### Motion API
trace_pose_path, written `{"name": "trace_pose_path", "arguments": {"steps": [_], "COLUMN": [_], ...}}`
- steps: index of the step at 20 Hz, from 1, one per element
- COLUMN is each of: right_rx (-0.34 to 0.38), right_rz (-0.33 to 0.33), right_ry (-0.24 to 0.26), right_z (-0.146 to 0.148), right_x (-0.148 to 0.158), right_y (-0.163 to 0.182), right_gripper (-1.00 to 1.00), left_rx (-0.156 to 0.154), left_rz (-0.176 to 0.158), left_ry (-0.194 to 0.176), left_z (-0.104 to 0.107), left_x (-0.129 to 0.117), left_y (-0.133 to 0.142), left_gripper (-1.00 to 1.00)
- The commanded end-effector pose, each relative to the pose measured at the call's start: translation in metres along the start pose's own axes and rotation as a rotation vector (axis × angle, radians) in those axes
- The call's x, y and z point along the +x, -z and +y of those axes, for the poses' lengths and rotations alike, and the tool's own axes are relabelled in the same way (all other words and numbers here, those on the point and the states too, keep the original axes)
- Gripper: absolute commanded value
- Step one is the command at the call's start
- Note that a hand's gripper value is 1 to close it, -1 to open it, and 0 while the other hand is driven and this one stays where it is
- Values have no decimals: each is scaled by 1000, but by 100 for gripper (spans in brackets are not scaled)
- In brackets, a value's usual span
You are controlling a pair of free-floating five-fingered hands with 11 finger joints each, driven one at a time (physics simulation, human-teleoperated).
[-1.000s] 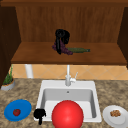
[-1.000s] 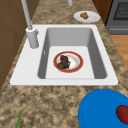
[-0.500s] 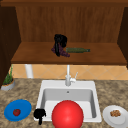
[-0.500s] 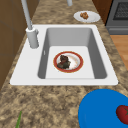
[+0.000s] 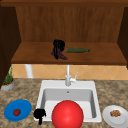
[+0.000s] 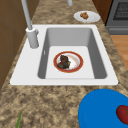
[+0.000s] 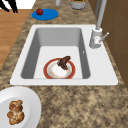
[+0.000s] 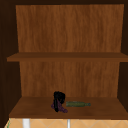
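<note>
We note the right hand [image 5: 58, 47] up on the lower shelf [image 5: 105, 57], fingers curled down around a purple item [image 5: 61, 55] lying under its palm, with a green bottle [image 5: 77, 50] on its side just beyond the hand's right. The left hand [image 5: 39, 114] hangs low by the sink's [image 5: 41, 93] front left corner, between the blue plate [image 5: 11, 117] and the red-rimmed bowl [image 5: 67, 115]; whether its fingers are spread or closed, we cannot tell.

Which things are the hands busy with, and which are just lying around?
Busy: right hand, on the purple thing on the shelf.
Lying about: green bottle, blue plate with tomato, white plate, red-rimmed plate in the sink, idle left hand by the sink's front edge.
</note>
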Motion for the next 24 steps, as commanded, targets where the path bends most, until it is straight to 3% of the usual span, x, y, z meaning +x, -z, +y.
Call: {"name": "trace_pose_path", "arguments": {"steps": [1, 7, 11, 14, 23, 24], "right_rx": [-16, -37, -5, -16, -24, -13], "right_rz": [20, 51, 46, 37, 47, 47], "right_ry": [-4, -38, -25, -56, -68, -77], "right_z": [7, -12, -21, -3, 15, 14], "right_x": [13, 37, 50, 52, 69, 73], "right_y": [35, 69, 96, 133, 222, 226], "right_gripper": [100, 100, 100, 100, 100, -100], "left_rx": [0, 0, 0, 0, 0, 0], "left_rz": [0, 0, 0, 0, 0, 0], "left_ry": [0, 0, 0, 0, 0, 0], "left_z": [0, 0, 0, 0, 0, 0], "left_x": [0, 0, 0, 0, 0, 0], "left_y": [0, 0, 0, 0, 0, 0], "left_gripper": [0, 0, 0, 0, 0, 0]}}
